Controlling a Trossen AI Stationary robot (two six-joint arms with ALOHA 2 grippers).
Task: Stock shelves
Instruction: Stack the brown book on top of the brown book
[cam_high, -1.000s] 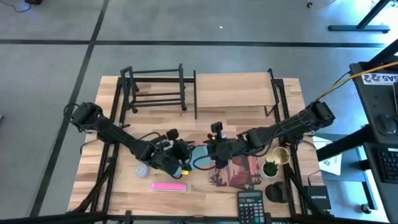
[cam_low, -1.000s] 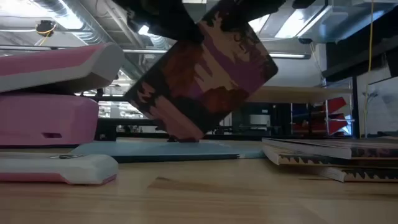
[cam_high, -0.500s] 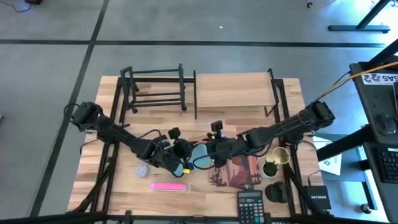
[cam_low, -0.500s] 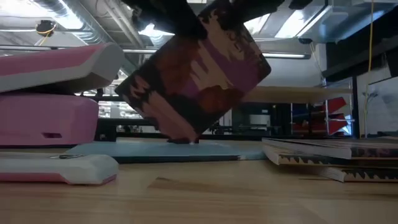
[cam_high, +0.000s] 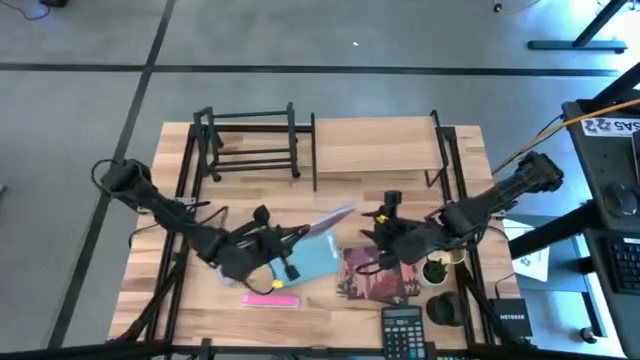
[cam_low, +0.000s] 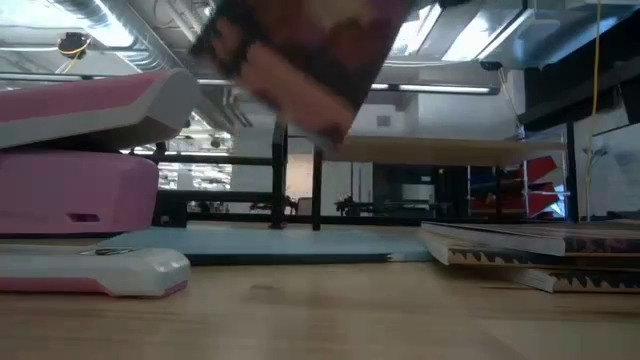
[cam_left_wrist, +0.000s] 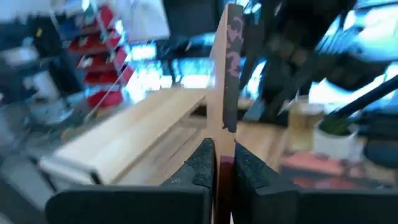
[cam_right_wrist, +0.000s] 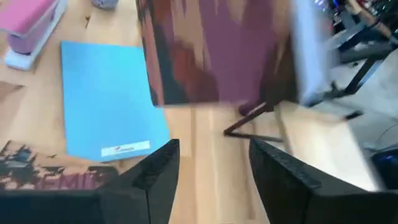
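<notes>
A thin book with a purple and brown cover (cam_high: 328, 219) hangs above the table's middle, with my left gripper (cam_high: 296, 237) shut on it. The low view shows that book (cam_low: 300, 50) well above the tabletop. My right gripper (cam_high: 374, 230) stands open just to its right, with nothing between its fingers (cam_right_wrist: 158, 171). A blue folder (cam_high: 315, 256) lies flat under the book. At the far edge stand the black metal-bar rack (cam_high: 250, 140) and the light wood shelf (cam_high: 375, 145). My left gripper pinches the book's near edge (cam_left_wrist: 225, 134) between its two fingers, one on each cover. The book stands on edge in the hold, reaches away from the fingers, and is lifted clear of the folder and the table.
A pile of books (cam_high: 380, 275) lies right of the folder. A pink stapler (cam_high: 270, 298) and a calculator (cam_high: 403, 325) sit near the front edge. A small plant pot (cam_high: 435, 270) and a cup (cam_high: 452, 250) stand at the right.
My left gripper has raised the book, whose lower corner stood on the blue folder; it now hangs clear and higher. My right gripper, which was at the book, has drawn back toward the table's right edge.
</notes>
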